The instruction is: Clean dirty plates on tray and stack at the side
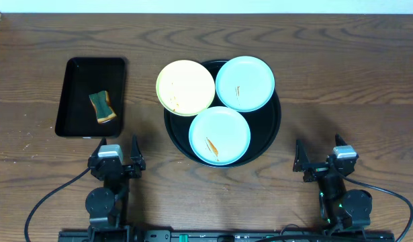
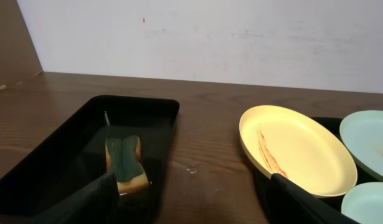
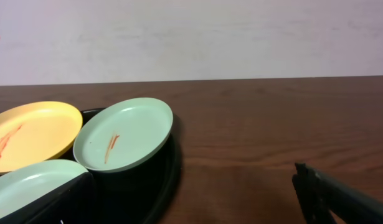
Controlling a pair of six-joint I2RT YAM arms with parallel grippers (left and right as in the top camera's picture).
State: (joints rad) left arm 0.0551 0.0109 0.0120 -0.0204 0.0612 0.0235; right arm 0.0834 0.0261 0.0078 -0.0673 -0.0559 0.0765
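The round black tray (image 1: 270,131) holds three plates. A pale yellow plate (image 1: 185,87) with orange smears lies at its far left, overhanging the rim. A mint-blue plate (image 1: 244,83) sits at the far right, and a second mint-blue plate (image 1: 219,134) with an orange streak sits at the front. My left gripper (image 1: 116,162) is open and empty near the table's front edge, left of the tray. My right gripper (image 1: 325,163) is open and empty, right of the tray. The yellow plate (image 2: 297,149) shows in the left wrist view, and the far mint plate (image 3: 124,142) in the right wrist view.
A rectangular black tray (image 1: 75,114) at the left holds a green and yellow sponge (image 1: 103,107), also seen in the left wrist view (image 2: 124,160). Bare wooden table (image 1: 347,87) lies to the right of the round tray. A pale wall stands behind the table.
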